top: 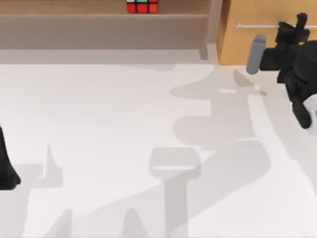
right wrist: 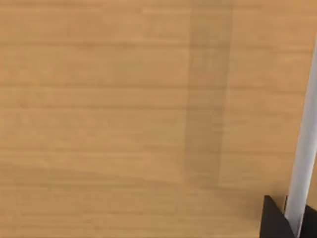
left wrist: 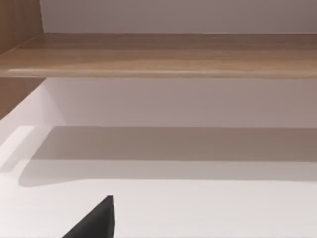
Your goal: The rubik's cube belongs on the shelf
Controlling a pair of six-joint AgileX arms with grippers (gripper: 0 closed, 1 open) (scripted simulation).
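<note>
White tabletop (top: 99,148) lies broad, smooth. Rubik's cube (top: 142,6) sits on wooden shelf (top: 99,16). Right gripper (top: 297,27) at cabinet (top: 233,44) handle (top: 257,25); grip state indeterminate. Left arm (top: 6,168) parked at left edge.

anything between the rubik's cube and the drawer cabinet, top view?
Yes. In the top view the shelf's upright side post stands between the rubik's cube on the shelf board and the drawer cabinet.
</note>
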